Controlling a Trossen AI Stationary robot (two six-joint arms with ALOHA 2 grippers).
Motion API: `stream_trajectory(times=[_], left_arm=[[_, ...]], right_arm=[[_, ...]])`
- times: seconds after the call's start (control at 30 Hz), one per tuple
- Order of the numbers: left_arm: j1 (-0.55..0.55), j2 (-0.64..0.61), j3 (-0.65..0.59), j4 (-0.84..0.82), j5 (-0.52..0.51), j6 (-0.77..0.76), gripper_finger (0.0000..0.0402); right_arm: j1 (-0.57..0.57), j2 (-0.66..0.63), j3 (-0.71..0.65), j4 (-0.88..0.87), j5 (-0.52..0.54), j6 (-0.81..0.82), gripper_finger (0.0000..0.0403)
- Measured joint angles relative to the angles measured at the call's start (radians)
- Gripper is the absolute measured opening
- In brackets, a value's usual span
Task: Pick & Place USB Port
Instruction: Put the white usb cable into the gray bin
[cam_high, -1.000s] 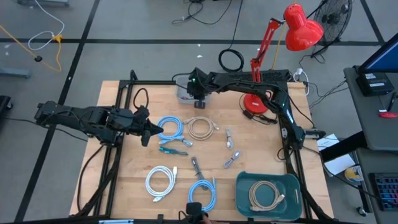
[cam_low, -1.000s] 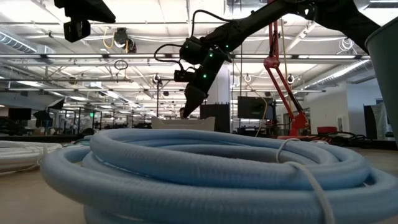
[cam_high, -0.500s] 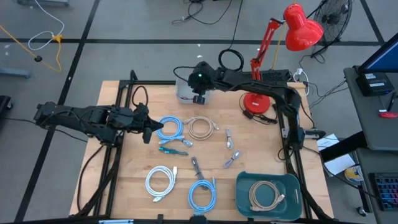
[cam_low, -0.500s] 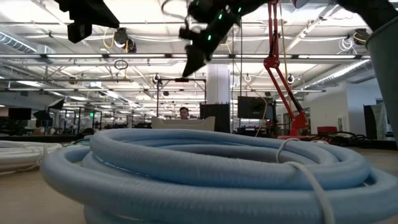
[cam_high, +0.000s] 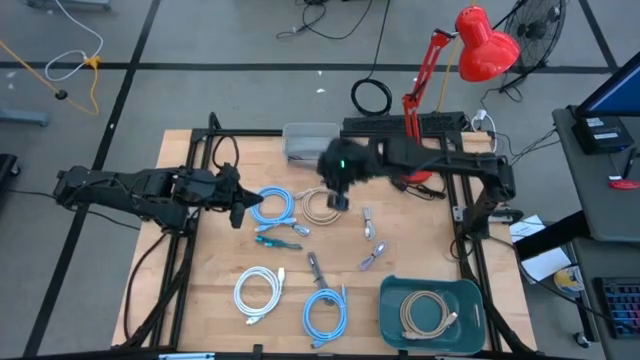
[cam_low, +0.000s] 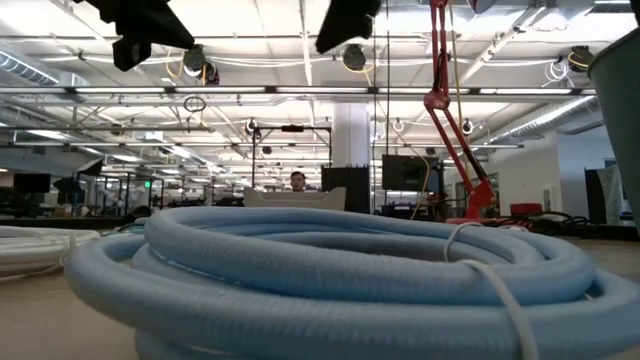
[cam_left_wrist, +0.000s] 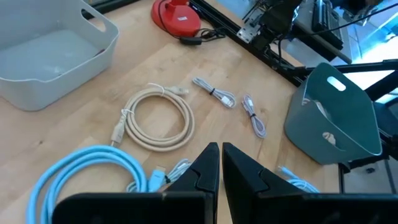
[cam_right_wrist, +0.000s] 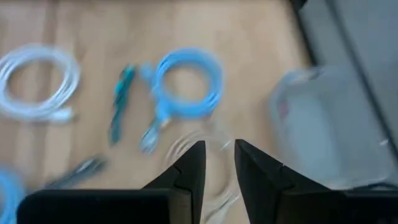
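USB cables lie coiled across the counter (cam_high: 400, 255) centre, the right arm reaching in from three o'clock with its empty right tool (cam_right_wrist: 214, 163) slightly parted above the beige coil (cam_high: 322, 206), left tool (cam_left_wrist: 219, 163) closed, empty, at nine o'clock.

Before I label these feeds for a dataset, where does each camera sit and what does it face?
High: overhead, looking down at the table and both arms.
Low: table height, behind a blue cable coil, facing the room; arms overhead.
Left wrist: past shut fingers toward the beige cable.
Right wrist: past its fingers, down at the cables.
High and left wrist share the teal bin.
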Motion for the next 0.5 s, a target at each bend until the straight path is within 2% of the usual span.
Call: stream_trajectory(times=[0.37,0.5], left_arm=[[0.0,0.0,0.0,-0.018,0.021,-0.024,0.0021],[0.0,0.0,0.0,-0.018,0.026,-0.046,0.0021]], right_arm=[[0.163,-0.201,-0.462,0.165,0.007,0.427,0.0074],[0.189,-0.29,-0.604,0.158,0.064,0.602,0.0072]])
